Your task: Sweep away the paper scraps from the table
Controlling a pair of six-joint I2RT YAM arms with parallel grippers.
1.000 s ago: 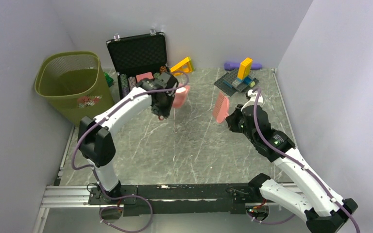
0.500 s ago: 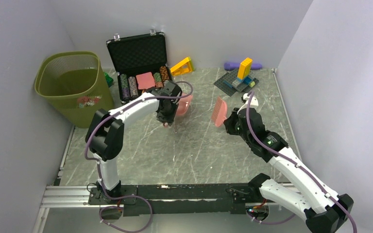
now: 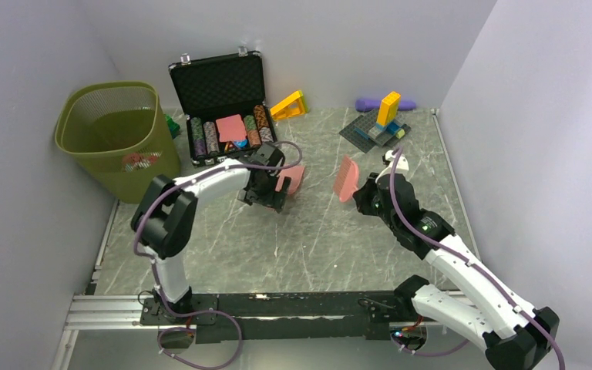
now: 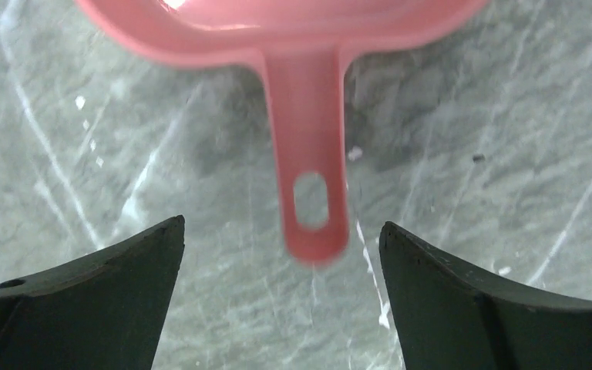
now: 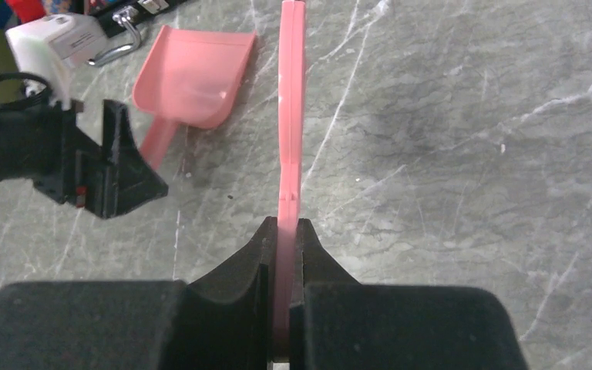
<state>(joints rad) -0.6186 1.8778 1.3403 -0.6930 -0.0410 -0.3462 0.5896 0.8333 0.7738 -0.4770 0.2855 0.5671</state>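
1. Left tool (image 4: pixel 279 231): released, fingers (image 4: pixel 85 301) spread wide, low over the table (image 3: pixel 316 239).
2. Between those fingers, touching neither: handle (image 4: pixel 308 154) of a pink dustpan (image 5: pixel 196 77), tip blurred; pan on the table, mouth turned away from the tool.
3. Right tool (image 5: pixel 285 231): clenched on a pink brush (image 5: pixel 291 100), held on edge above the table, right of the dustpan and apart from it.
4. Scraps (image 3: pixel 140 161): red and white bits behind the mesh of the green bin (image 3: pixel 92 162), low in it, at the far left; too small for more detail.
5. Behind the left tool: open black case (image 3: pixel 220 85) with chips (image 3: pixel 208 137) in rows.
6. Far right on the table: grey baseplate (image 3: pixel 362 131) bearing yellow and blue blocks (image 3: pixel 389 108).
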